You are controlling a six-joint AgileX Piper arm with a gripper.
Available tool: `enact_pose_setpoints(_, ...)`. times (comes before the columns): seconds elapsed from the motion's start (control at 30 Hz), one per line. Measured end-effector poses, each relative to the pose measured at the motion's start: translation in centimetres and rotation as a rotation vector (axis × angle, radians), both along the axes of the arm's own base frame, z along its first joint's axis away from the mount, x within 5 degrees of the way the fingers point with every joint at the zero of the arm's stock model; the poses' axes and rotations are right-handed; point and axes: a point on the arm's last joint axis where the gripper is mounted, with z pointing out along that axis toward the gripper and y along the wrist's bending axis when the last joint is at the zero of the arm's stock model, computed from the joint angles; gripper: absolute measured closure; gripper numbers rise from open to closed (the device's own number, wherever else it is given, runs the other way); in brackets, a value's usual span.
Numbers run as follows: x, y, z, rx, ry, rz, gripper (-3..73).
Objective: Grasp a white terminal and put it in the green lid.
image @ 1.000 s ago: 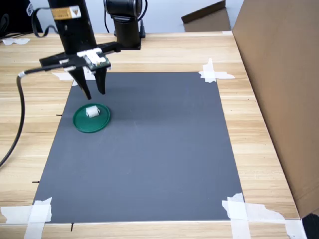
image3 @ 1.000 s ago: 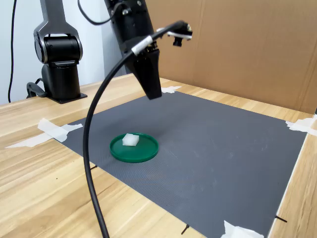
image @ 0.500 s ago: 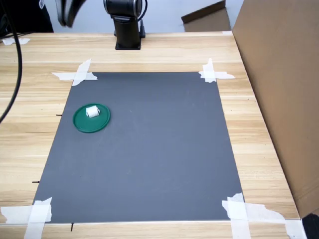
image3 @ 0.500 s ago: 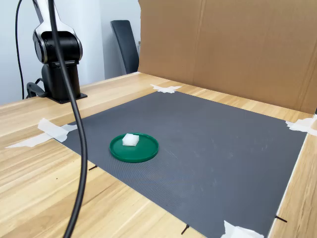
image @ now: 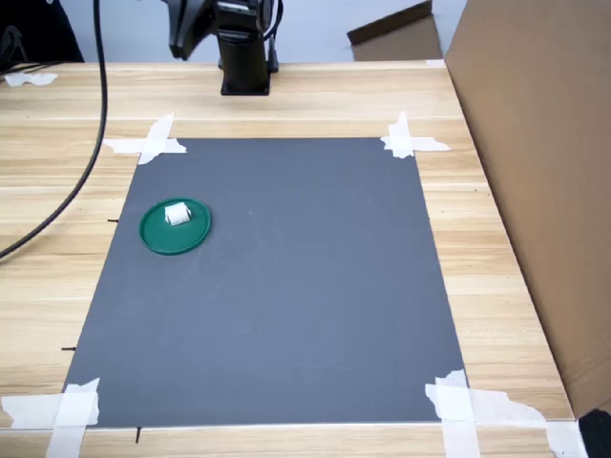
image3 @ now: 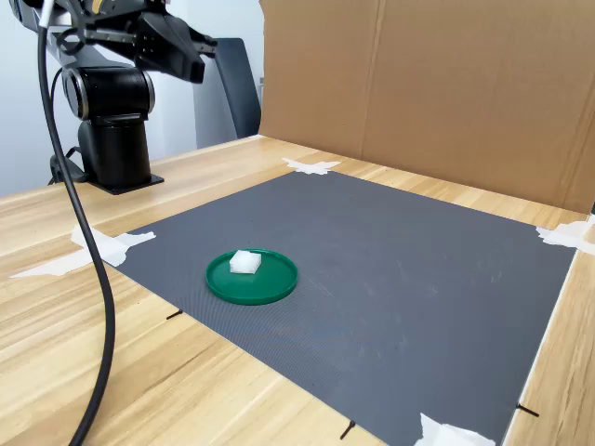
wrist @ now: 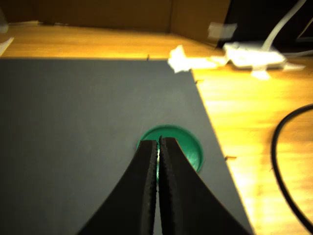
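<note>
One tiny white blocky plastic terminal (image: 176, 214) sits inside flat round dark-green plastic lid (image: 175, 227); job looks done.
Gripper (wrist: 158, 147) high above, fingers together, nothing held; no risk I see: black cable (image3: 88, 251) hanging clear of lid.

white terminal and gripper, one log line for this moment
white terminal: in green lid | gripper: shut, empty, raised near arm base | placement: looks done

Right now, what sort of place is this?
Probably a robot test bench: a wooden table with a grey mat taped down at its corners, cardboard screens around it, and the arm's base mounted on the tabletop.
</note>
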Motion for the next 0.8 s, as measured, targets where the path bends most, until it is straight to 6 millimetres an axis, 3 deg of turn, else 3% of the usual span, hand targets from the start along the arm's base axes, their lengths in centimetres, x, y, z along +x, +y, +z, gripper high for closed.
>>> enact_pose_setpoints(0.13, -1.0, 0.6, -2.1, 0.04, 0.091, 0.045, 71.9)
enact_pose_setpoints(0.33, -2.0, 0.9, -3.7, 0.039, 0.056, 0.056, 71.9)
enact_pose_setpoints(0.8, -2.4, 1.0, -3.7, 0.024, 0.023, 0.06, 71.9)
